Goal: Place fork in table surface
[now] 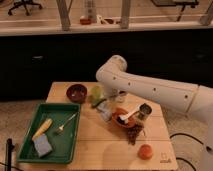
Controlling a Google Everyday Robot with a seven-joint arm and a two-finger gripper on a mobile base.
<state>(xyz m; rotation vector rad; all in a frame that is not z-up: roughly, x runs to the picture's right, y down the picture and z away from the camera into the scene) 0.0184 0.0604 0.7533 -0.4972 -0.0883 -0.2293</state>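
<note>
Gripper (118,96) sits under the bend of the arm (165,92), over clutter at the back of the desk (100,150), outline merged with it. Arm cut by right edge. Items around red bowl (121,118) blurred, unidentifiable.

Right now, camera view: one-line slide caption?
Fork lies in the green tray on the wooden table; gripper hovers by the dishes to its right.

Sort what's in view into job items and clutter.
Job: fork in the green tray; wooden table; gripper over the table's middle.
Lying about: blue sponge, dark bowl, red bowl, can, orange fruit.
</note>
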